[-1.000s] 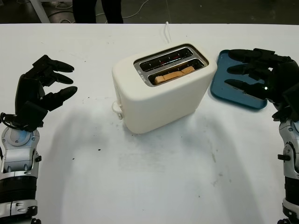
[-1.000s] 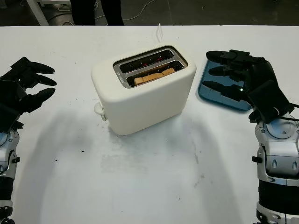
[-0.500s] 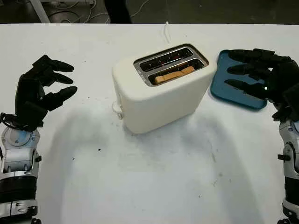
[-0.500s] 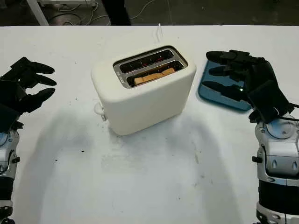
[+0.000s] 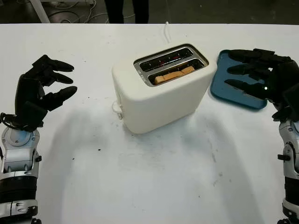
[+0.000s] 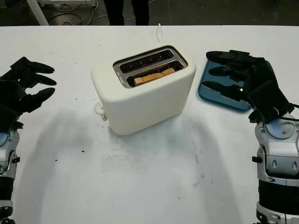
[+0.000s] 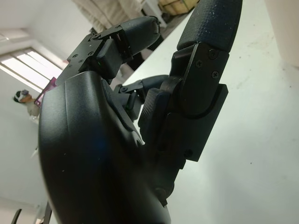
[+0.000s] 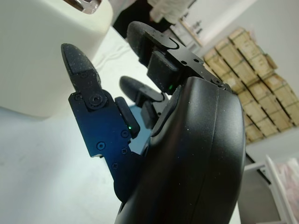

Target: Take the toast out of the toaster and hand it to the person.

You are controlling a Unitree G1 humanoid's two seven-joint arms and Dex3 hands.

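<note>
A cream-coloured toaster [image 5: 161, 88] stands near the middle of the white table [image 5: 154, 186], turned at an angle, with its two slots facing up. The toast [image 5: 174, 75] sits down inside the nearer slot, its browned top edge just below the metal rim (the farther slot shows a faint red glow along its inner wall). A small lever knob [image 5: 116, 108] sticks out from the toaster's left end, low down. To the right of the toaster, just beside it, a blue tray [image 5: 225, 83] lies flat on the table. The left hand [image 5: 39, 91] is held above the table well to the left of the toaster, released and grasping nothing, its fingers pointing toward the toaster. The right hand [image 5: 266, 78] is over the blue tray on the toaster's other side, likewise released and holding nothing, its fingers [image 5: 243, 70] reaching toward the toaster without touching it. At the far edge of the table, a person's legs [image 5: 125, 10] stand on the dark floor.
</note>
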